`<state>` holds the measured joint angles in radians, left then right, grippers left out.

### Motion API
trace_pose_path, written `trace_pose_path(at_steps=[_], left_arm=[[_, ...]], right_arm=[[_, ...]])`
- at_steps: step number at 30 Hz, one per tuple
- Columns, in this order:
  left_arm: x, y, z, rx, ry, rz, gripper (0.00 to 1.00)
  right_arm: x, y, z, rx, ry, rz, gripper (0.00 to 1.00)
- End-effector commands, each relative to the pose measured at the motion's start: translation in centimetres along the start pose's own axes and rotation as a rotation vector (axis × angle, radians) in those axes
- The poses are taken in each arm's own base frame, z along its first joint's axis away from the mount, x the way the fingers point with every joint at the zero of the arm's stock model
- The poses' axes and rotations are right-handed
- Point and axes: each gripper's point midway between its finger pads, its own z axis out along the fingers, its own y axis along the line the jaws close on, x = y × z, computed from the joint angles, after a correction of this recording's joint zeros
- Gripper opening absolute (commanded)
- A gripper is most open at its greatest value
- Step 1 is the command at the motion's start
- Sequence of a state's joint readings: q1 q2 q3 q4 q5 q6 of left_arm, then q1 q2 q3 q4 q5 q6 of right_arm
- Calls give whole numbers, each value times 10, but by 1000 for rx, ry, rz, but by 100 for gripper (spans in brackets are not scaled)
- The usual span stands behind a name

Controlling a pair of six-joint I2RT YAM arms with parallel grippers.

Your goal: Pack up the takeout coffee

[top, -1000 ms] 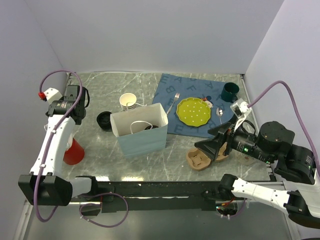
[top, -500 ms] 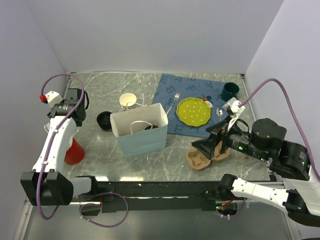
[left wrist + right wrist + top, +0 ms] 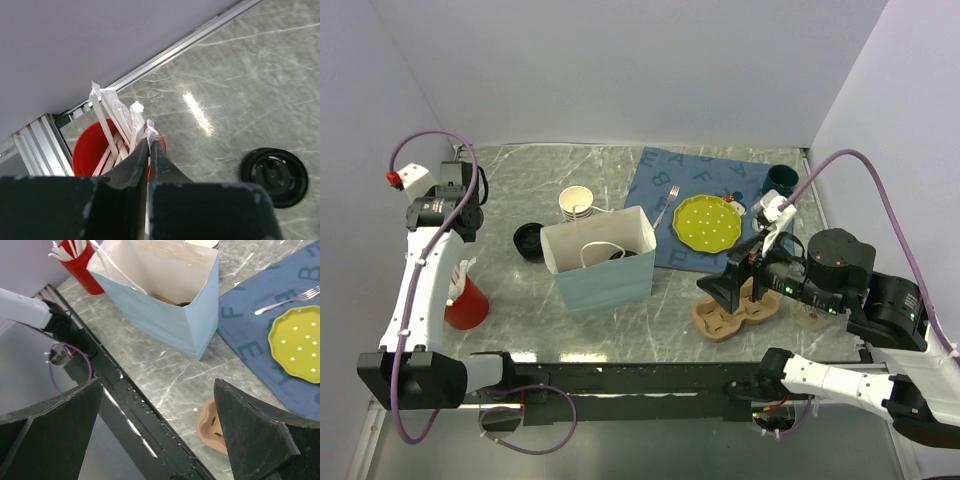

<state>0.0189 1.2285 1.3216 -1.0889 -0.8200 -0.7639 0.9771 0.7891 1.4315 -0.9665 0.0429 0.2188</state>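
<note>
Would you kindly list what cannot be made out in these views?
- Takeout coffee: top view, bag walls hide all but a dark top.
- Left claw, shut on a wrapped straw: top view, its fingertips are hidden behind its own arm.
- Cup carrier: top view, right claw overlaps it; right wrist view, a finger cuts it off.
- Green mug contents: top view, too small.

— What sort of place is this?

— A robot lab's test cell. Plain pale walls point(image 3: 620, 70) box in a marble-patterned table point(image 3: 510, 190) on three sides, and a black metal rail point(image 3: 620, 375) runs along its near edge.

— And the machinery?

— The left arm point(image 3: 430, 270) and right arm point(image 3: 845, 275) are mounted at that edge, with a purple cable point(image 3: 845, 155) looping loose. The lettered placemat point(image 3: 665, 175), yellow plate point(image 3: 708, 222), paper bag point(image 3: 605, 275) and red cup point(image 3: 468, 308) of wrapped straws point(image 3: 107, 112) look like set-out props.
</note>
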Motion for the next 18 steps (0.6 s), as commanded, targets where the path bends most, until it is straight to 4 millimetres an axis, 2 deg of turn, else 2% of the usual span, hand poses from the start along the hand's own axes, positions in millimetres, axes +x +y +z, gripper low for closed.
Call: trace_pose_path(at_steps=[1, 3, 4, 6, 7, 10, 13, 18], left_arm=[[-26, 5, -24, 51, -17, -20, 1], [-32, 11, -31, 55, -16, -20, 1], [-43, 13, -39, 70, -36, -39, 1], [-52, 18, -49, 85, -47, -45, 1], [-67, 20, -60, 107, -76, -74, 1], [-91, 24, -80, 158, -115, -105, 1], [-99, 33, -92, 174, -123, -124, 1], [-99, 47, -103, 189, -135, -138, 1]], right_arm=[[-18, -4, -1, 26, -49, -45, 100], [-22, -4, 0, 21, -71, -47, 100], [-23, -3, 1, 19, -75, -47, 100], [-28, -1, 1, 9, -90, -50, 100], [-30, 0, 0, 3, -95, -52, 100], [-35, 1, 0, 4, -108, -57, 100], [-38, 1, -1, 5, -117, -62, 100], [-40, 1, -3, 3, -121, -60, 100]])
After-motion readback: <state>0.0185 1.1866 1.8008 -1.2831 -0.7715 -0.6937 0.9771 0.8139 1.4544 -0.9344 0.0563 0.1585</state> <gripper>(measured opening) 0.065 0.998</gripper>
